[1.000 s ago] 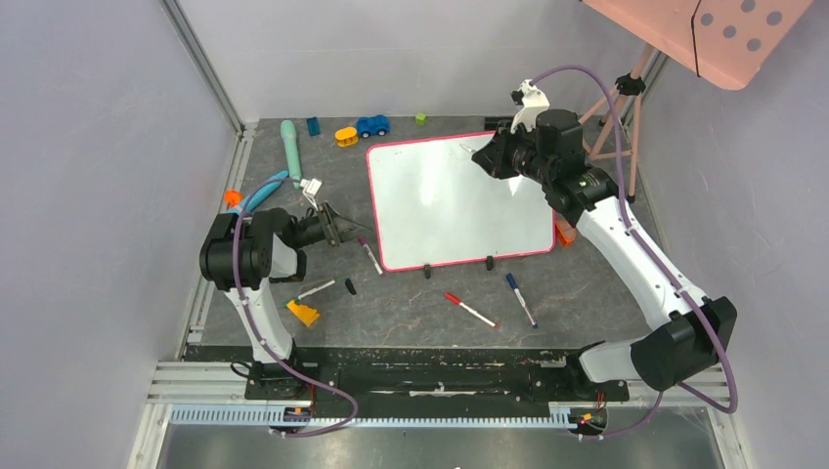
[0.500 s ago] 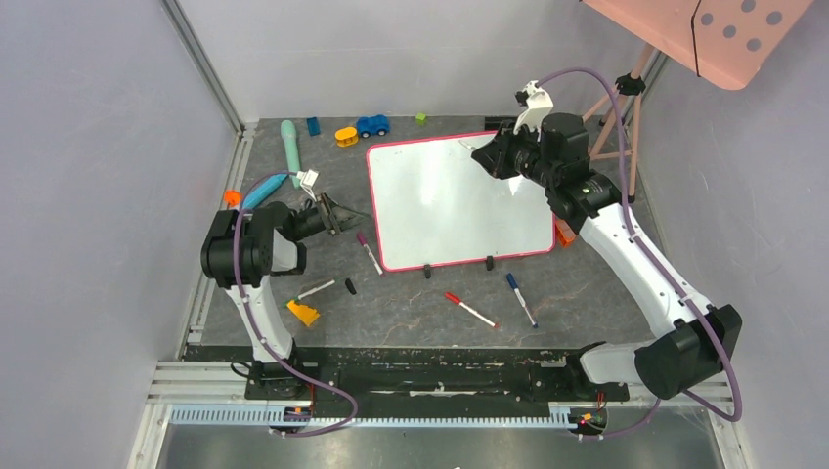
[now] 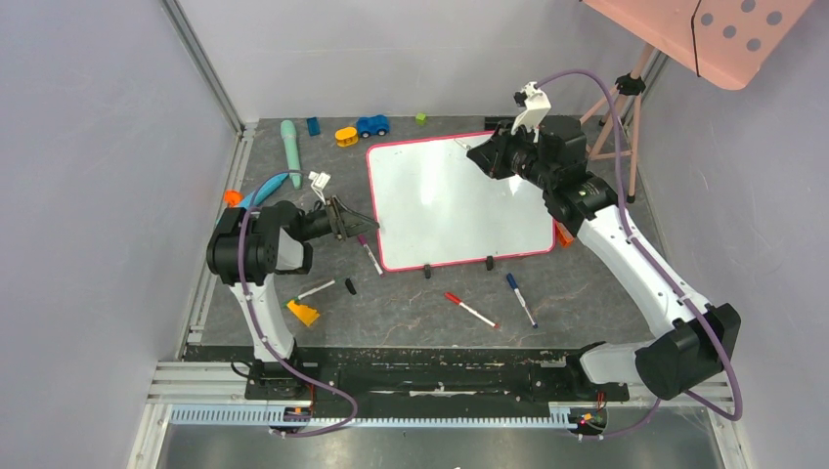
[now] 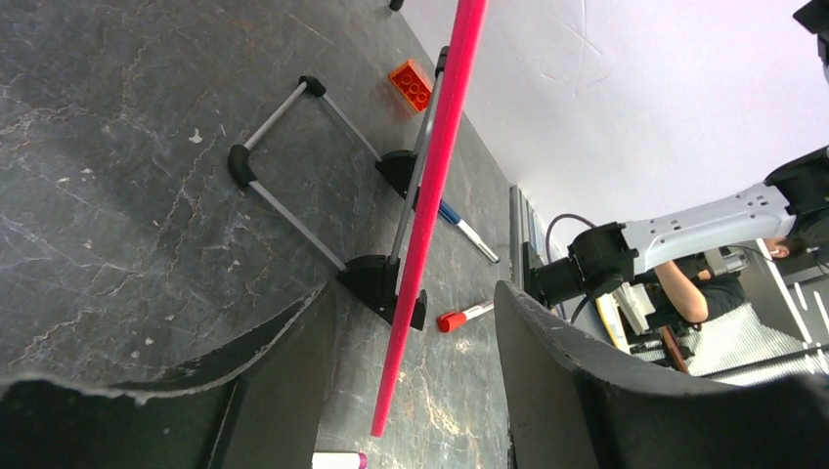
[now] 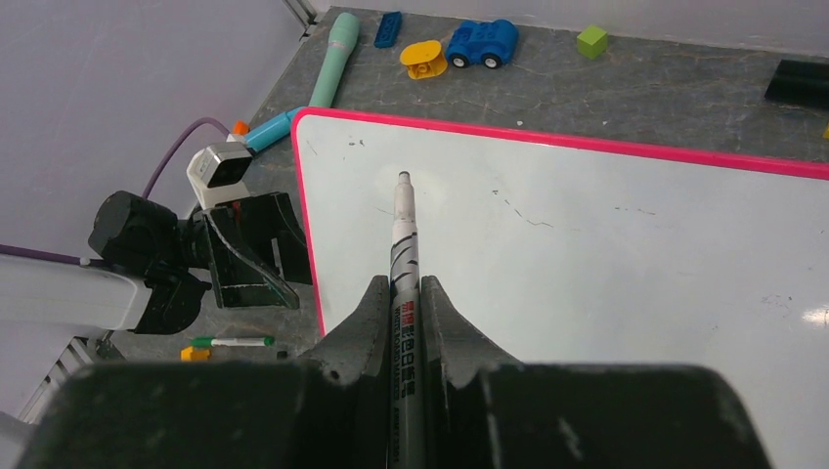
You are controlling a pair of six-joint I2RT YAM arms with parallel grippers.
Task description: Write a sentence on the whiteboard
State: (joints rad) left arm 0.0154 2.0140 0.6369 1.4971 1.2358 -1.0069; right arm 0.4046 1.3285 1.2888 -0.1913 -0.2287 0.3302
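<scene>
Above the whiteboard's (image 3: 459,200) top-left area | my right pincer (image 5: 403,285) clenches a marker (image 5: 403,234) | left pincer (image 4: 411,288) released, whiteboard's pink edge between its fingers (image 4: 283,342)

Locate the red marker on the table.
Top view: the red marker lies just left of the blue marker, in front of the whiteboard.

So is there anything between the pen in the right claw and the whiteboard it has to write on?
Nothing visible. The right claw grips the marker with its tip over the upper left part of the whiteboard, and that patch is bare. The left claw sits at the board's left edge, off to the side.
</scene>
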